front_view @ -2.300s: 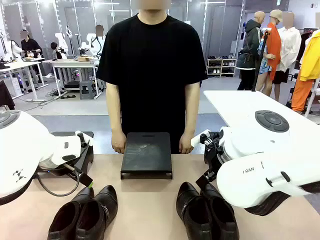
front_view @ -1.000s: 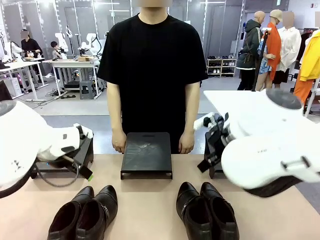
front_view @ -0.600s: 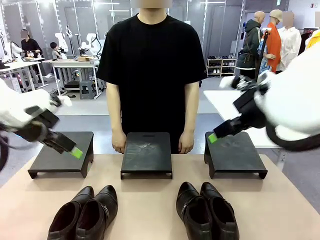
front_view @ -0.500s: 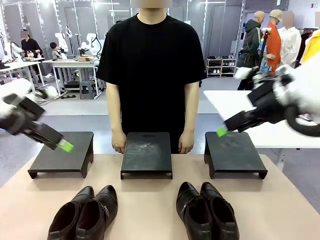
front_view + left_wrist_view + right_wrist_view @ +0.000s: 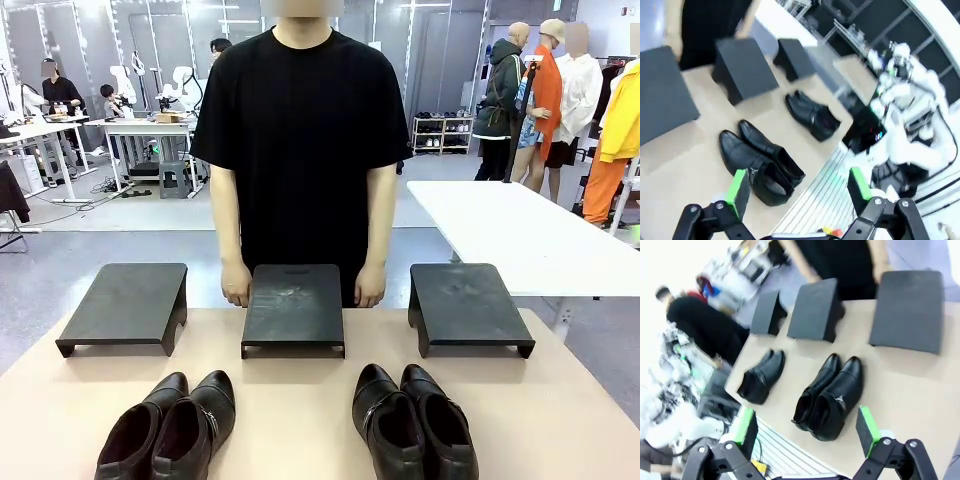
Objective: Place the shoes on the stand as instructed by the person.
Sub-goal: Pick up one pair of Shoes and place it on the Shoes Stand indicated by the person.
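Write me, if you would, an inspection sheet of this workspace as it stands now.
Surface: tan table, bare between items.
Job's things: left pair and right pair of black shoes at the near edge; left stand, middle stand, right stand unloaded; person behind the middle stand.
Clutter: nothing seen.
End effectors: left end effector and right end effector open, empty, above the table.
Cables: nothing seen on the table.
Surroundings: white table at far right; other people farther off.

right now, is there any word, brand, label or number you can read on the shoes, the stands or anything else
No text can be read.
No print shows on the left pair of shoes, the right pair or the middle stand.
Anything written on the background gear is too small or blurred to read.
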Robot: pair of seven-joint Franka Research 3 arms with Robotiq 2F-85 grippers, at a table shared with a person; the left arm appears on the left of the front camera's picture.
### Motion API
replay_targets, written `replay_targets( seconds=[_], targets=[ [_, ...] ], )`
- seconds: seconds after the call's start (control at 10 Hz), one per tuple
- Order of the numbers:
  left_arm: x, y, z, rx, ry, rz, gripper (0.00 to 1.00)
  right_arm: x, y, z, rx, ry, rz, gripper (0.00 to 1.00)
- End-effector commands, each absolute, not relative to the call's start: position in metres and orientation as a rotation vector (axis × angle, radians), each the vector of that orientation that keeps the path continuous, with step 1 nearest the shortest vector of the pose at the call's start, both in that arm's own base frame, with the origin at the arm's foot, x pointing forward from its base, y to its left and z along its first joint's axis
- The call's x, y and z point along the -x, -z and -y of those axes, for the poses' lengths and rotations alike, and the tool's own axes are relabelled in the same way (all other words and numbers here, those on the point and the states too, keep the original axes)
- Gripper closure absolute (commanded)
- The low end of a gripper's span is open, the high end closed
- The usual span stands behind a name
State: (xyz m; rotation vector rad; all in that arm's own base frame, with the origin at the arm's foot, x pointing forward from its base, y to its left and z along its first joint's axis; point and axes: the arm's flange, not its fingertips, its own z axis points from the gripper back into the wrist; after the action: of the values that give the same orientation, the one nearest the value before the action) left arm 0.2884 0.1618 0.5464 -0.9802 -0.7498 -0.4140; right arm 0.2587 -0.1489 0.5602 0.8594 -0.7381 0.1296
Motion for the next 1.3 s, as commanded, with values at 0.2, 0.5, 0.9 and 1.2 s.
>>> replay_targets(
  seconds=[0.2, 0.5, 0.9, 1.2],
  targets=[
    [-0.241, -0.503, -0.226, 1.022, 0.187, 0.889, 0.0, -0.171, -0.521, 0.179, -0.835, 0.017, 0.789, 0.0],
    [-0.214, -0.518, -0.248, 0.952, 0.105, 0.939, 0.0, -0.155, -0.517, 0.187, -0.833, 0.067, 0.803, 0.0],
    [-0.214, -0.506, -0.255, 0.966, 0.09, 0.922, 0.0, -0.159, -0.544, 0.217, -0.839, 0.101, 0.795, 0.0],
    [-0.214, -0.506, -0.255, 0.966, 0.09, 0.922, 0.0, -0.159, -0.544, 0.217, -0.839, 0.101, 0.795, 0.0]
  ],
)
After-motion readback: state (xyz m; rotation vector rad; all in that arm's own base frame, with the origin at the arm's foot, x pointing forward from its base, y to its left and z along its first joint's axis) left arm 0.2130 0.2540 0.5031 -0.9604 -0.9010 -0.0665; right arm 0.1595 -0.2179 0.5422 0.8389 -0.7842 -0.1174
